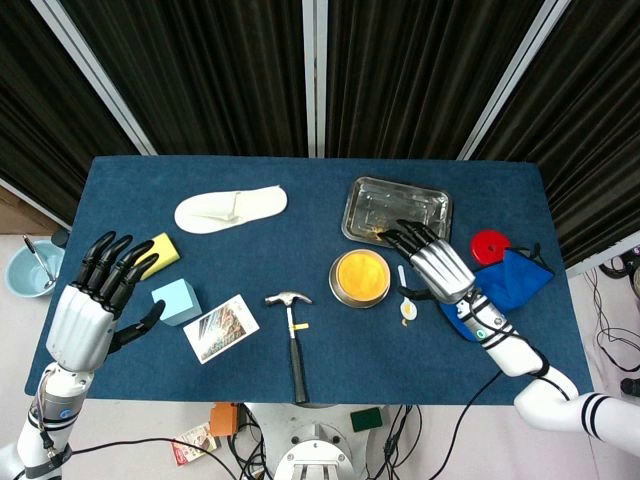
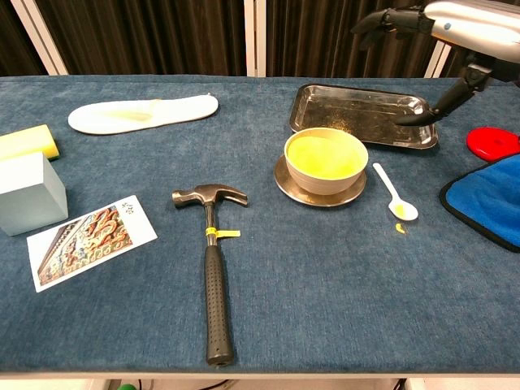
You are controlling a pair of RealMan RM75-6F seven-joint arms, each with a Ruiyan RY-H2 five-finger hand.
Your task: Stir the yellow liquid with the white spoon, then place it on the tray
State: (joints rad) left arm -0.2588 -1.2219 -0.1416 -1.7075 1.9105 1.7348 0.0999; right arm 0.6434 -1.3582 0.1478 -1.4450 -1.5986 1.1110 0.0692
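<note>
The right hand hovers above the surface, its fingers spread and holding nothing, with the fingertips over the near edge of the metal tray. The white spoon lies flat on the blue surface, just beside the bowl of yellow liquid on its right side, and apart from the hand. A small yellow drop sits near the spoon's bowl.

The spoon is not in the grasp, so the step in hand is either the pick-up before stirring or the drawing back after it; whether any stirring is done I cannot tell, though the drop hints at it. Nor can I tell whether the next move takes the right hand further away from the thin handle or down onto it, which lies flat and gives little to pinch. The bowl on its saucer stands very near, so a careless finger could push it and spill.

The left hand is open too, far on the other side, near the yellow sponge and the pale blue block. A hammer, a picture card, a white slipper, a red disc and a blue cloth lie around; the cloth lies just under the right forearm.
</note>
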